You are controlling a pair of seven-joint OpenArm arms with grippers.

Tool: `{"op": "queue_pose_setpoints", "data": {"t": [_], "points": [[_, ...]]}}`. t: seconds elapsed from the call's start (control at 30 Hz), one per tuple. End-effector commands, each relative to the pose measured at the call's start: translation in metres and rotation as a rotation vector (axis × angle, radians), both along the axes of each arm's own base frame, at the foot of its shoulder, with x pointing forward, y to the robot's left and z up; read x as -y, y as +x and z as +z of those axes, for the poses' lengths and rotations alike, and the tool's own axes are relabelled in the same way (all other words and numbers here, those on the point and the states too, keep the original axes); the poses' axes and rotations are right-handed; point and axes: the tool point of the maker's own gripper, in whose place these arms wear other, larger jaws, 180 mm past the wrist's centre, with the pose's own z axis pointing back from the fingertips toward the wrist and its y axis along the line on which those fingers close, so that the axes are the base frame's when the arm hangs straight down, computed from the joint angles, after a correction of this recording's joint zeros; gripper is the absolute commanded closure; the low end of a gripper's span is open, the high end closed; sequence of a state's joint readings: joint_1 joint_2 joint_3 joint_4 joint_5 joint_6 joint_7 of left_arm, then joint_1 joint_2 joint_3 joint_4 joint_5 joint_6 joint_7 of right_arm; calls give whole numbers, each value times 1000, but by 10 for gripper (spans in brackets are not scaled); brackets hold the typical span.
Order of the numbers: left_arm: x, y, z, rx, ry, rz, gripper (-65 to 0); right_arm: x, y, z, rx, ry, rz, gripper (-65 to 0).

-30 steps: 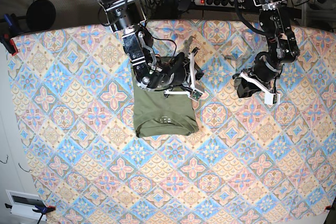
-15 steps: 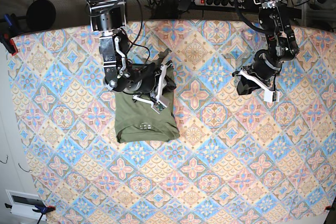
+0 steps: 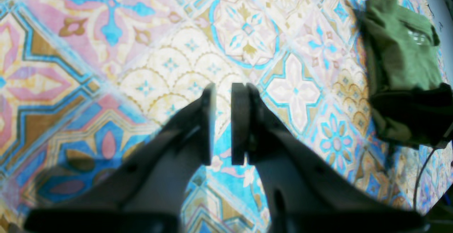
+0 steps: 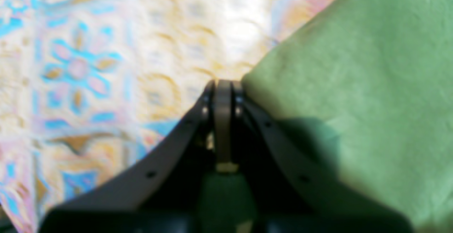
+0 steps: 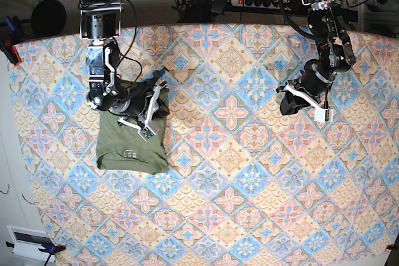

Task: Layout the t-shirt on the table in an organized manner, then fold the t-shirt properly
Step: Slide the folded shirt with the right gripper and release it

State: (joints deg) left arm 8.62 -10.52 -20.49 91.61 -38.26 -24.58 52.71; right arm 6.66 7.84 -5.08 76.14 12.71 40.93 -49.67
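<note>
We find the right gripper (image 5: 148, 114) clenched on the folded t-shirt (image 5: 131, 144), which extends toward six o'clock, while the left gripper (image 5: 303, 105), slightly parted and empty, hangs well apart.

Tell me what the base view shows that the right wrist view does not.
Only the base view shows the whole folded olive-green cotton t-shirt with its small white neck label, the left gripper hanging over bare cloth far from the shirt, and the power strip beside the table. Only the right wrist view shows the right gripper up close, shut, at the shirt's edge. Both share the green shirt and the blue, pink and cream tile-pattern table.
</note>
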Motion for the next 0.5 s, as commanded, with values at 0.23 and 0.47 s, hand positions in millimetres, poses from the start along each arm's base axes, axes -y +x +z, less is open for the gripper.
{"op": "queue_pose_setpoints", "data": {"t": [0.23,0.47], "points": [[-2,5,16,55,2,-1,-67,41,-8,-1,-7,-150,-1,-7],[-2,5,16,57,2,-1,-67,36,-24,-2,-3,-149,15,-7]]}}
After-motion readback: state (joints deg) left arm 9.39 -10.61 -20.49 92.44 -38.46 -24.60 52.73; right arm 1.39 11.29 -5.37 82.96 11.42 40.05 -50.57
